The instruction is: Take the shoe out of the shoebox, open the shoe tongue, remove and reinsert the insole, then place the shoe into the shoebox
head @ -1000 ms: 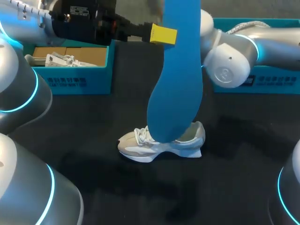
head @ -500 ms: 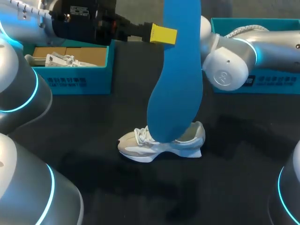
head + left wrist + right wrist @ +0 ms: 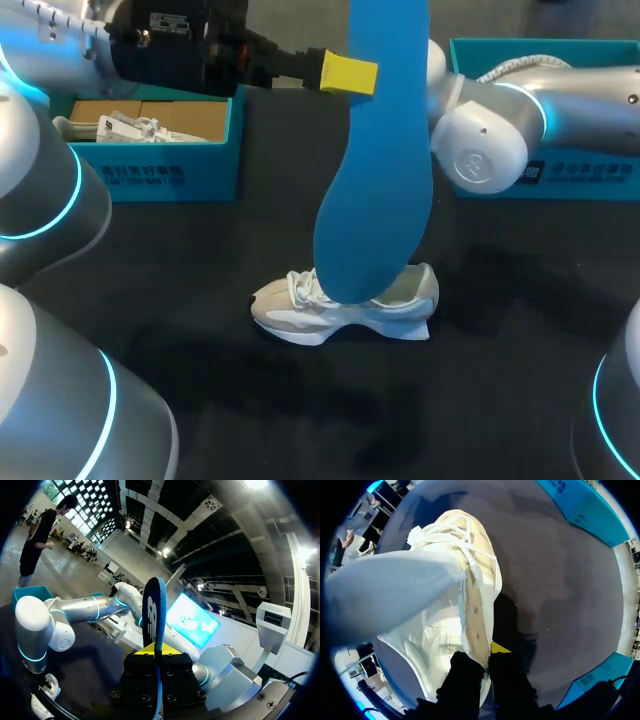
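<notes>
A white shoe (image 3: 345,306) lies on its sole mid-table, toe to the left. My left gripper (image 3: 348,73) is shut on the side edge of a long blue insole (image 3: 378,170). The insole is held high above the table, out of the shoe. In the left wrist view the insole (image 3: 154,611) stands edge-on between the fingers of the left gripper (image 3: 155,652). My right arm (image 3: 482,148) reaches in behind the insole, which hides its gripper. In the right wrist view the right gripper (image 3: 486,656) is shut on the side rim of the shoe (image 3: 470,575), beside the pale tongue (image 3: 385,595).
A teal shoebox (image 3: 160,172) with paper and cardboard inside stands at the back left. A second teal box (image 3: 580,178) stands at the back right, behind my right arm. The dark tabletop (image 3: 300,420) stretches in front of the shoe.
My right gripper has shut on the shoe's side rim, and the right arm shifted a little. The shoe's heel nudged slightly. The left arm and the insole have kept still.
</notes>
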`<act>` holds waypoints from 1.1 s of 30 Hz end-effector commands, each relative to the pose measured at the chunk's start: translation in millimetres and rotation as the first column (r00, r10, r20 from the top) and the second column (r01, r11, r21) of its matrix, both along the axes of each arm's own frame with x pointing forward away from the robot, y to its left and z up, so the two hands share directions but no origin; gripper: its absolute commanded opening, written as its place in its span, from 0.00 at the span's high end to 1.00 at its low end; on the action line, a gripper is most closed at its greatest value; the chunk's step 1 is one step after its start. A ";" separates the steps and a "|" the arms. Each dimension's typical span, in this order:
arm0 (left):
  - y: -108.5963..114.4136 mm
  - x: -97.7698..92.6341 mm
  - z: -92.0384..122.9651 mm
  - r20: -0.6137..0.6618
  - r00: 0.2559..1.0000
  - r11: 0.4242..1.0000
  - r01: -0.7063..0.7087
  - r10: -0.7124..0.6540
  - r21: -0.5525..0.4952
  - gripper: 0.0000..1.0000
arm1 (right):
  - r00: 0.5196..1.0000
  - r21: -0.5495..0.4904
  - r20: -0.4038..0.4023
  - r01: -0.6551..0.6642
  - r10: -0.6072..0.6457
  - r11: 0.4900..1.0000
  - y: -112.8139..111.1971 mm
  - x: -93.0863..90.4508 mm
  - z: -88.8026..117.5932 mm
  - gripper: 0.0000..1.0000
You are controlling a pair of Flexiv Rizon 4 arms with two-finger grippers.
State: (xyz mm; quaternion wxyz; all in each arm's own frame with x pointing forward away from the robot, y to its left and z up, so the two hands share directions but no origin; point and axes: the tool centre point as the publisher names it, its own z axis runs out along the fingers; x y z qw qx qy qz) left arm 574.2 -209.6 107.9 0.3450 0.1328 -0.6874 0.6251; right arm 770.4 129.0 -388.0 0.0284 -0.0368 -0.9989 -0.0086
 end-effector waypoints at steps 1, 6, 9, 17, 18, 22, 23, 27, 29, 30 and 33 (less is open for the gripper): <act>-1.0 0.5 -0.2 0.000 1.000 1.000 0.001 -0.001 0.001 1.00 | 1.000 -0.003 0.002 0.001 -0.001 1.000 1.7 -1.3 -1.2 1.00; -1.0 0.5 -0.2 0.000 1.000 1.000 0.001 -0.001 0.001 1.00 | 1.000 -0.003 0.002 0.001 -0.001 1.000 1.7 -1.3 -1.2 1.00; -1.0 0.5 -0.2 0.000 1.000 1.000 0.001 -0.001 0.001 1.00 | 0.988 0.000 -0.009 0.153 -0.153 0.988 -3.6 -11.8 13.2 1.00; -1.0 0.5 -0.2 0.000 1.000 1.000 0.001 -0.001 0.001 1.00 | 0.839 -0.014 -0.099 0.537 -0.536 0.843 -11.0 -26.5 41.3 1.00; -1.0 0.5 -0.2 0.000 1.000 1.000 0.001 -0.001 0.001 1.00 | 0.839 -0.014 -0.099 0.537 -0.536 0.843 -11.0 -26.5 41.3 1.00; -1.0 0.5 -0.2 0.000 1.000 1.000 0.001 -0.001 0.001 1.00 | 0.661 0.022 -0.172 0.744 -0.730 0.668 -10.1 -33.6 47.0 1.00; -1.0 0.5 -0.2 0.000 1.000 1.000 0.001 -0.001 0.001 1.00 | 0.622 0.043 -0.191 0.778 -0.760 0.626 -7.9 -35.0 46.3 1.00; -1.0 0.5 -0.2 0.000 1.000 1.000 0.001 -0.001 0.001 1.00 | 0.446 0.069 -0.237 0.894 -0.863 0.443 2.9 -38.9 42.8 1.00; -1.0 0.5 -0.2 0.000 1.000 1.000 0.001 -0.001 0.001 1.00 | 0.378 0.076 -0.258 0.926 -0.889 0.371 10.4 -39.1 41.9 1.00; -1.0 0.5 -0.2 0.000 1.000 1.000 0.001 -0.001 0.001 1.00 | 0.336 0.070 -0.255 0.942 -0.907 0.329 14.1 -38.5 42.1 1.00; -1.0 0.5 -0.2 0.000 1.000 1.000 0.001 -0.001 0.001 1.00 | 0.266 0.071 -0.256 0.964 -0.929 0.256 20.7 -37.2 42.8 1.00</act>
